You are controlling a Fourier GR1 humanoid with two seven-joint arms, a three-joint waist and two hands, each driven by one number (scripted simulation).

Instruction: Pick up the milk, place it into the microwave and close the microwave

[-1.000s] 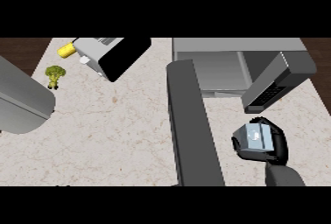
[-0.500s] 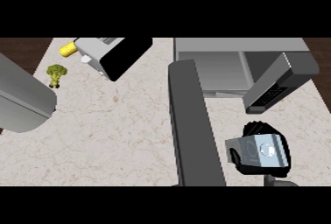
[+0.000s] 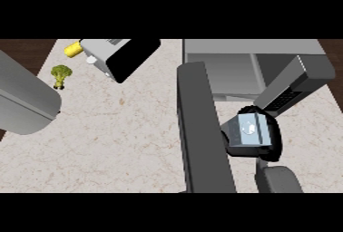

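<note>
1. Currently the right hand (image 3: 262,146) is curled round the milk (image 3: 249,130), holding it just in front of the open microwave (image 3: 231,70).
2. Risk: the carton may catch the microwave door (image 3: 295,84), which stands close beside the hand, or the cavity's front edge.
3. Risk: the carton may tip if it is released before it is seated.
4. Hidden: the left hand is out of view. The carton's lower part is covered by fingers.
</note>
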